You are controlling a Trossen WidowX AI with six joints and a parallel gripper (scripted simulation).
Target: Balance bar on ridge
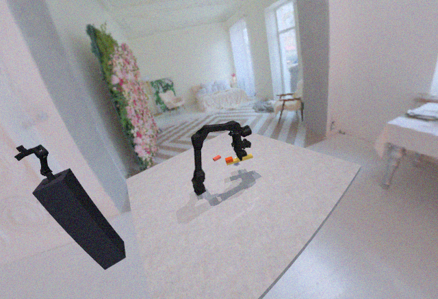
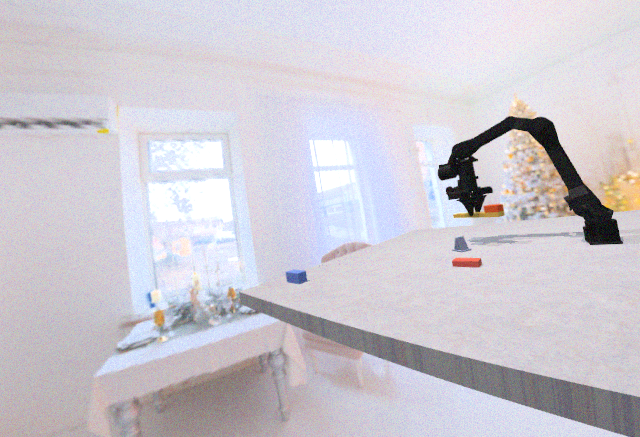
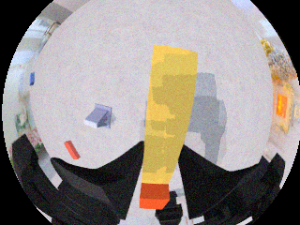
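My gripper [image 1: 241, 156] [image 2: 471, 211] [image 3: 161, 146] is shut on a long yellow bar [image 1: 247, 157] [image 2: 478, 214] [image 3: 168, 107] and holds it roughly level, well above the table. An orange block sits on one end of the bar, close to the fingers. The ridge [image 2: 460, 244] [image 3: 99, 115], a small grey-blue wedge, stands on the table below the bar and off to one side. The bar touches neither the ridge nor the table.
A flat red block [image 1: 216, 157] [image 2: 466, 262] [image 3: 71, 149] lies on the table near the ridge. A blue cube [image 2: 296, 276] [image 3: 32, 78] sits by the table's far corner edge. A dark box with a second, small black robot arm on it stands at the left. The arm's base [image 1: 198, 186] [image 2: 601, 230] is on the table.
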